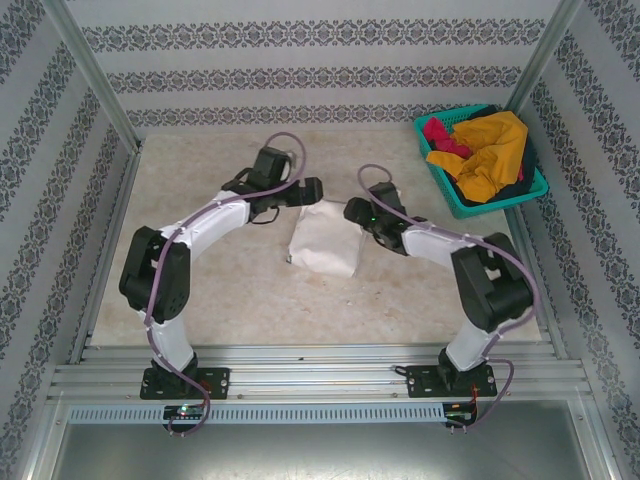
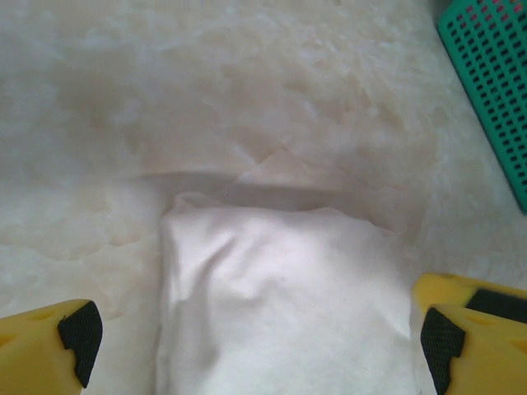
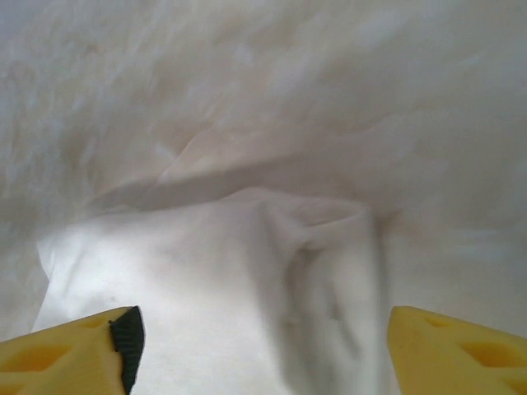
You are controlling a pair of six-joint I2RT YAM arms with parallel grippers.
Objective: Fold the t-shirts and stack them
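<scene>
Two arms meet over one folded cream-white t-shirt (image 1: 322,240) at mid-worktop, with a basket in the far right corner.
Surface: beige marbled worktop (image 1: 230,300), bare around the shirt, with aluminium rails (image 1: 320,375) along the near edge. Walls on three sides are papered in grey-and-white ornamental bands (image 1: 320,80). Container: a teal plastic mesh basket (image 1: 497,204) holds a heap of crumpled shirts, with mustard-yellow cloth (image 1: 490,150) on top, magenta cloth (image 1: 437,133) at its far left and dark cloth (image 1: 522,186) beneath near the right rim. The cream-white shirt is a compact rectangle, plain side up. The left gripper (image 1: 310,190) is at its far left corner and the right gripper (image 1: 352,212) at its right edge. In the wrist views both sets of jaws stand wide apart, straddling the cloth and gripping nothing. Contact with the cloth: cannot tell.
</scene>
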